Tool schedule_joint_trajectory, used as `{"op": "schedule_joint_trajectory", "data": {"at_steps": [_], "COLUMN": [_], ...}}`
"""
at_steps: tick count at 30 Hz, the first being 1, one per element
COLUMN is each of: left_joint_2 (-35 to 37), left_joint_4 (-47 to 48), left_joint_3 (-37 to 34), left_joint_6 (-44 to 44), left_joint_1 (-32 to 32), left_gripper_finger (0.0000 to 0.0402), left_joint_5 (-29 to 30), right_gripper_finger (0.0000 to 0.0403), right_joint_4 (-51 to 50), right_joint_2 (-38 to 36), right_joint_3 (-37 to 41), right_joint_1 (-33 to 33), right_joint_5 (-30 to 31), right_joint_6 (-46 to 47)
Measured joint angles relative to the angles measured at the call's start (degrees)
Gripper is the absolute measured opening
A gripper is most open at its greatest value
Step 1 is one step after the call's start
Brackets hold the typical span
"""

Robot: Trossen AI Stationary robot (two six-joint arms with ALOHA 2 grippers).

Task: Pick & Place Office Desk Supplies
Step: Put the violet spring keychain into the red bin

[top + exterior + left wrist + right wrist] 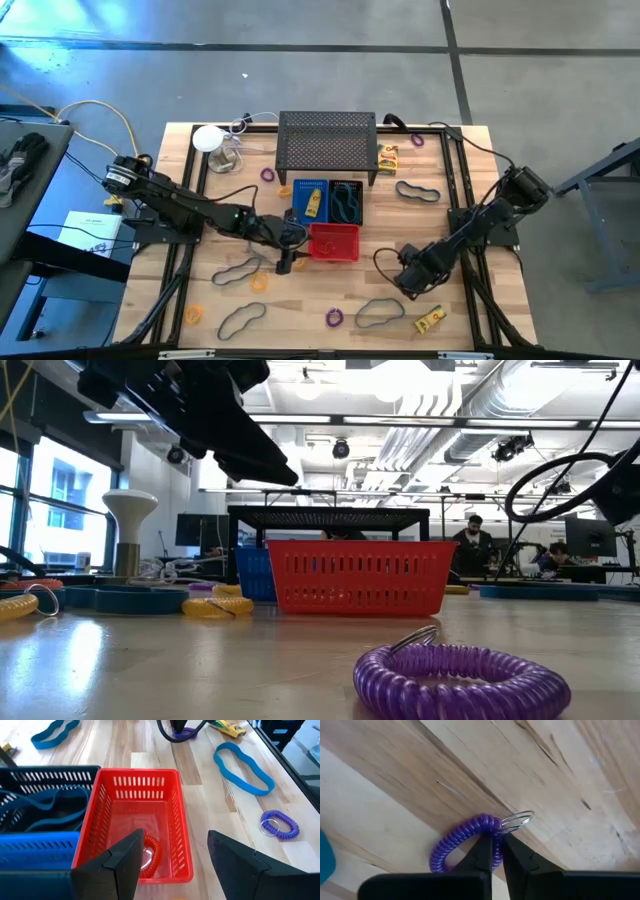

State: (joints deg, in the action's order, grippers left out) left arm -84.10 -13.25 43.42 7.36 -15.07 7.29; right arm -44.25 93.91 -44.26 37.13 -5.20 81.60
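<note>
My left gripper is open and hangs over the near left end of the red bin. An orange coil ring with a metal ring lies on the bin floor below the gripper. My right gripper is low over the table to the right of the red bin, shut on a purple coil ring. Another purple coil ring lies flat on the table near the near edge. My right gripper pinches the purple coil ring between its two fingertips, on the coil right beside its metal key ring. The fingers come at it from above, pointing down. The rest of the loop sticks out to one side. I cannot tell whether it is clear of the table.
Behind the red bin stand a blue bin and a black bin holding blue cords, then the black mesh rack. Blue looped cords, yellow boxes and orange rings lie scattered.
</note>
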Motion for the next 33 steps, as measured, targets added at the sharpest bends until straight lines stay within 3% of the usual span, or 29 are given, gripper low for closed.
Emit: {"op": "schedule_joint_trajectory", "data": {"at_steps": [3,6,12,22,26,29,33], "left_joint_2": [-0.02,-0.01,0.00,-0.02,-0.02,-0.02,-0.02], "left_joint_4": [-0.37,-0.67,-0.64,-0.69,-0.68,-0.62,-0.51], "left_joint_3": [0.00,0.00,0.00,0.00,0.00,0.00,0.00], "left_joint_6": [-0.39,-0.51,-0.21,-0.07,-0.05,-0.03,0.19], "left_joint_1": [0.10,0.46,1.15,1.16,1.16,1.14,1.09], "left_gripper_finger": [0.0215,0.0215,0.0215,0.0215,0.0215,0.0215,0.0215], "left_joint_5": [0.00,0.01,0.01,0.00,0.02,0.00,0.01], "right_gripper_finger": [0.0012,0.0010,0.0010,0.0009,0.0009,0.0009,0.0009], "right_joint_4": [-1.66,-4.88,-8.35,-1.57,11.21,20.45,22.47], "right_joint_2": [0.32,0.57,0.70,0.59,0.57,0.57,1.18], "right_joint_3": [-1.04,-3.37,-6.92,-14.39,-15.07,-15.07,-15.09], "right_joint_1": [0.09,0.34,-1.01,-5.27,-7.96,-9.92,-12.72], "right_joint_5": [2.07,7.90,32.07,59.87,61.89,55.89,50.20], "right_joint_6": [-2.10,-4.09,-10.48,-33.66,-49.11,-59.14,-62.09]}}
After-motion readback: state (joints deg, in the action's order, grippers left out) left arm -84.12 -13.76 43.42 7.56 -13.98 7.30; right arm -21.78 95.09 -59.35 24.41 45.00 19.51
